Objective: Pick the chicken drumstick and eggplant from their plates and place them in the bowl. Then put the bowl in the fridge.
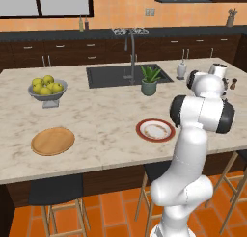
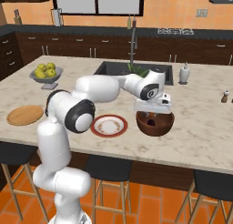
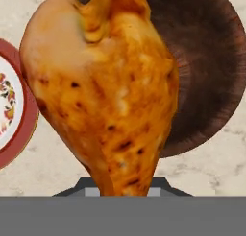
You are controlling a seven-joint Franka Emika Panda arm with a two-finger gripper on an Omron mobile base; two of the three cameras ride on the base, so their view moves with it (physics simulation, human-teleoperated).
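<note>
Big and close in the hand view is the chicken drumstick [image 3: 108, 86], orange-brown with dark spots, its thin end going down between the jaws. They are closed tight on it. In the right base view the gripper [image 2: 153, 110] hangs right over the bowl [image 2: 155, 123], and something dark lies inside the bowl, but it is too small to say what it is. In the hand view the bowl's dark ribbed wall sits behind the drumstick and to one side. Just beside the bowl, on the arm's side, lies the white plate [image 2: 109, 125] with the dark red rim, and its red edge also peeks in at the side of the hand view. Far off on that same side rests the tan wooden plate [image 2: 25, 114], with nothing on it. Past it stands a grey fruit bowl [image 2: 46, 74] full of yellow fruit. Beyond the gripper are the dark sink [image 1: 126, 75], a small green plant [image 1: 149, 80] and a white soap bottle [image 2: 184, 73], all on the pale stone counter [image 2: 205, 132].
</note>
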